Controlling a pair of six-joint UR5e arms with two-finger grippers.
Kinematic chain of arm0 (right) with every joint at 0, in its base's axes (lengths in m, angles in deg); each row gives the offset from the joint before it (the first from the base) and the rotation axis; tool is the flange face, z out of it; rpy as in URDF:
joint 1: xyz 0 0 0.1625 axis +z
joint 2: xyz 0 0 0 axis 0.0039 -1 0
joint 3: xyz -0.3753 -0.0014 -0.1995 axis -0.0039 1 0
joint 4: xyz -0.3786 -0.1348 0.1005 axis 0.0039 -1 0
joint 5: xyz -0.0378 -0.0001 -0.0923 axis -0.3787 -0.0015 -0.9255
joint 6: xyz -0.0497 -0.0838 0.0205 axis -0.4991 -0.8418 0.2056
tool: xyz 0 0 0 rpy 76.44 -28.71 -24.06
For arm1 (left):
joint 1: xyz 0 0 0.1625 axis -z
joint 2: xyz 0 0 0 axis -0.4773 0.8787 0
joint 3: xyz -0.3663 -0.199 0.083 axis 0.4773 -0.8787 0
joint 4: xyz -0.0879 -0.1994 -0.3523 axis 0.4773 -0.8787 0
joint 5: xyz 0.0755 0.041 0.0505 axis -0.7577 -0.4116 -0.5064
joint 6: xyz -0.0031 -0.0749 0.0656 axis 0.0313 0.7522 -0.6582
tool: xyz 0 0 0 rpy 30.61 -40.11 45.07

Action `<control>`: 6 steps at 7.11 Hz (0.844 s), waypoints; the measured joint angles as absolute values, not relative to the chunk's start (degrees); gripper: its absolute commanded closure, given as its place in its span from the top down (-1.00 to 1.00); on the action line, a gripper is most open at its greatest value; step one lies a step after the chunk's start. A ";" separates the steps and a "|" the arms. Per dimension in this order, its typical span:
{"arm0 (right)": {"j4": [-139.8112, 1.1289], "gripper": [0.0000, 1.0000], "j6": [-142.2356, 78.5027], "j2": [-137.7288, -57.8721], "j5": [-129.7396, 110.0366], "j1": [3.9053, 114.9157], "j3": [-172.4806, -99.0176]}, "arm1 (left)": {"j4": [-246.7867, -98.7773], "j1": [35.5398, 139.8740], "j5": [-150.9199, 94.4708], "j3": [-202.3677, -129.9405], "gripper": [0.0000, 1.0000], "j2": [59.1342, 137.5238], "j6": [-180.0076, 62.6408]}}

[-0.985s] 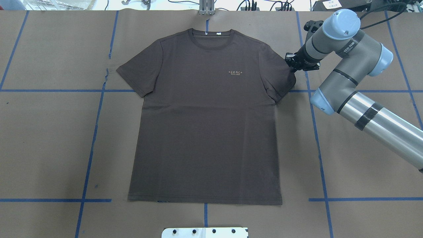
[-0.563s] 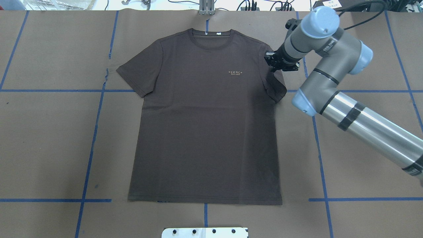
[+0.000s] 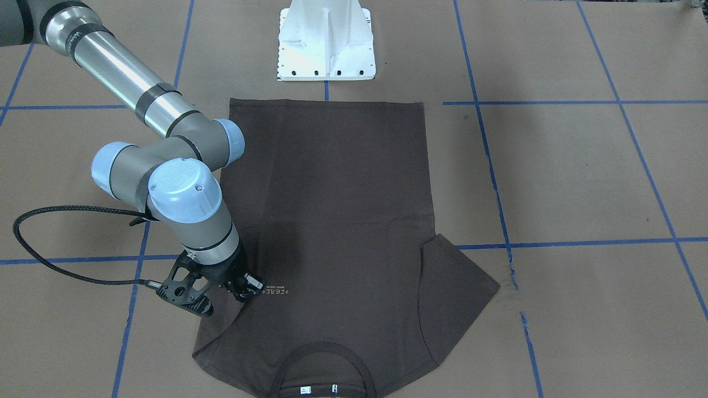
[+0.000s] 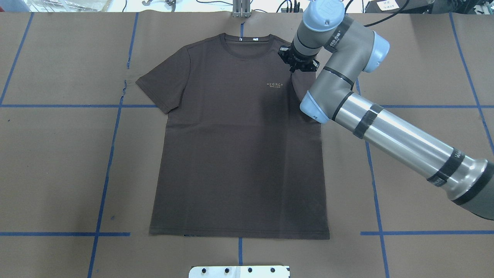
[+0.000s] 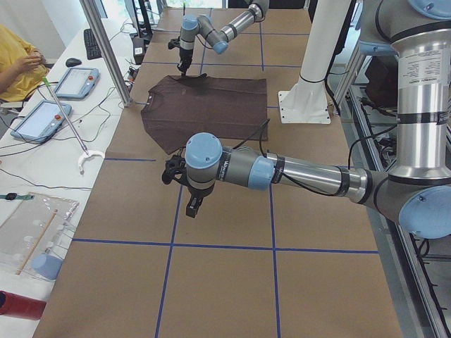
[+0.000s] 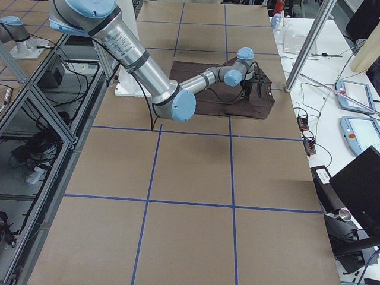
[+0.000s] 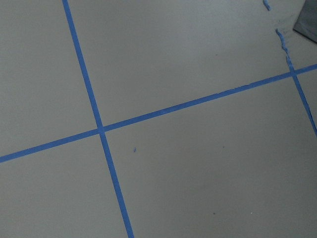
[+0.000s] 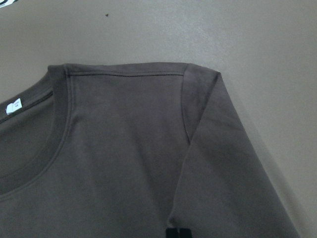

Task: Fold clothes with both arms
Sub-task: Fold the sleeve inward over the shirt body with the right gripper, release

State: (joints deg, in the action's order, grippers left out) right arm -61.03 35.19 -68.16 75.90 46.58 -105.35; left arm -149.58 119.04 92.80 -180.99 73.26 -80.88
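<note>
Right gripper: fingers clamped on sleeve of dark brown short-sleeved T-shirt, across chest, apparently for folding | left gripper: waiting over worktop, fingers' state untellable

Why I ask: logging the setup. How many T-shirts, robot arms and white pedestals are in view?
T-shirt: 1
Robot arms: 2 (right arm, left arm)
White pedestal: 1
Total: 4

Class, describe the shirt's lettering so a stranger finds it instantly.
A dark brown short-sleeved T-shirt lies on the brown paper-covered table. On its chest, beside the silver-grey right arm, sits small pale lettering, the fabric's only print.
</note>
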 measured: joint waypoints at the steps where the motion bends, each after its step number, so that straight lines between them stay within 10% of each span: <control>1: -61.01 0.98 35.26 -67.28 74.85 46.55 -103.85 | -149.58 119.04 92.80 -181.00 1.00 73.28 -80.87; 6: -61.31 1.00 34.84 -69.77 71.37 44.17 -111.25 | -158.92 115.18 92.72 -180.38 1.00 76.59 -66.84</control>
